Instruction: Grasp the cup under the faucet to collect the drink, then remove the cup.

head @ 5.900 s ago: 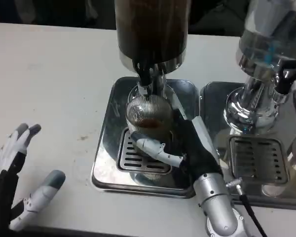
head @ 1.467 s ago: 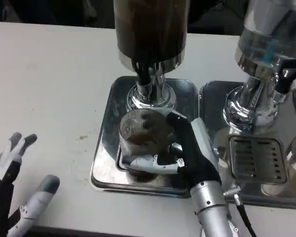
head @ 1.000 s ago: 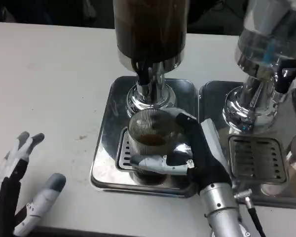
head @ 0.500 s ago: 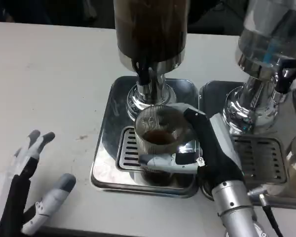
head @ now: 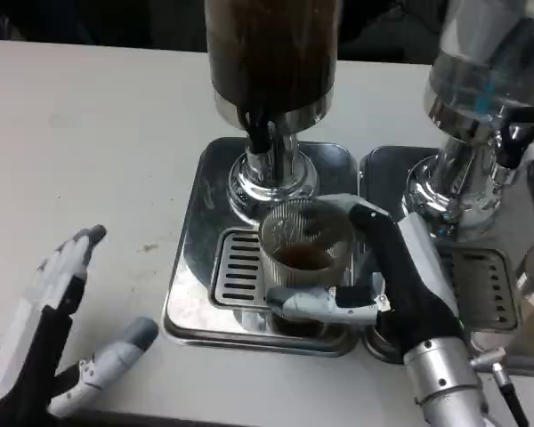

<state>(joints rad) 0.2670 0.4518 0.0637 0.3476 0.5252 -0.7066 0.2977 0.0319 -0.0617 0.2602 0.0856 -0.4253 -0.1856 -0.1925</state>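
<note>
Right hand [head: 387, 285] clamped around cup [head: 303, 253] above steel tray [head: 191, 294]; left hand [head: 58, 342] splayed over white table [head: 98, 151].

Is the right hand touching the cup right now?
Touching. The head view shows the right hand wrapped around the ribbed cup, one of its fingers pressed across the cup's front, above the drip tray.

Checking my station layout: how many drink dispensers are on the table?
2. The dark-drink dispenser stands at centre on its drip tray, behind the cup in the right robot hand. The clear dispenser stands at right, partly cropped; more could lie beyond the edge.
</note>
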